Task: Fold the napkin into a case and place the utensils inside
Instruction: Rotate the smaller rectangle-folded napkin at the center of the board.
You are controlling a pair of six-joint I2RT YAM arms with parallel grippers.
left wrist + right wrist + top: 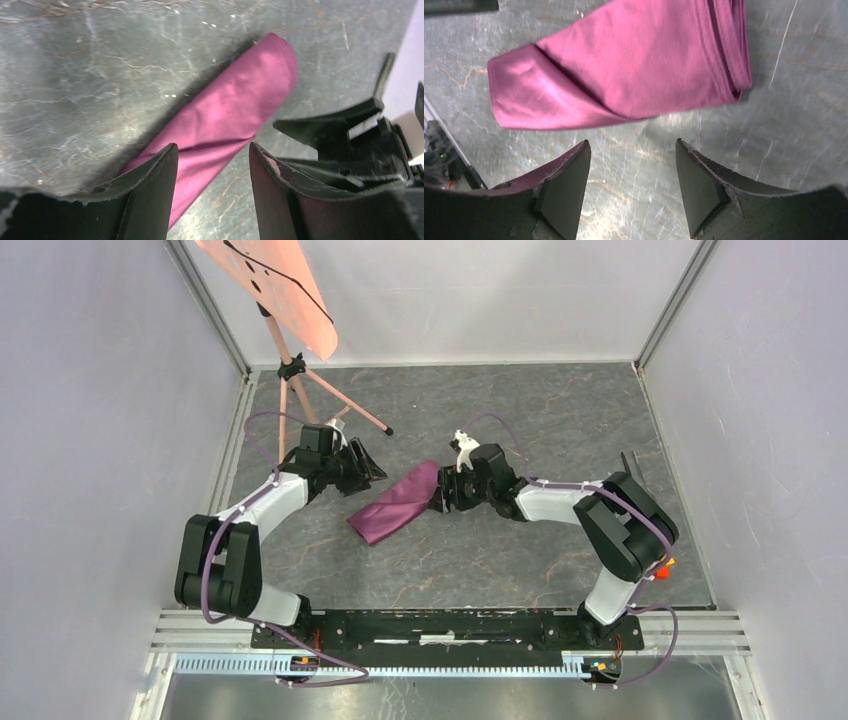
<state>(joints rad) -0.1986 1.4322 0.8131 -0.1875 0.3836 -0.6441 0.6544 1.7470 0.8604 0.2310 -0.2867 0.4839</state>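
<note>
The napkin (pixel 397 503) lies on the grey table folded into a long narrow plum-maroon case, running diagonally between the two arms. My left gripper (pixel 372 468) is open and empty just above its upper left side. In the left wrist view the case (pixel 235 110) runs under the left gripper (pixel 211 150). My right gripper (pixel 440 492) is open and empty at the case's far right end. In the right wrist view the case (pixel 624 65) lies just ahead of the right gripper (pixel 632 145), not touching it. A slim dark strip (pixel 627 464) shows by the right arm; I cannot tell if it is a utensil.
A tripod stand (pixel 292 370) with a salmon-coloured board (pixel 270 285) stands at the back left, its legs reaching close to the left arm. Pale walls with metal frame posts enclose the table on three sides. The right gripper body (pixel 350 135) shows in the left wrist view.
</note>
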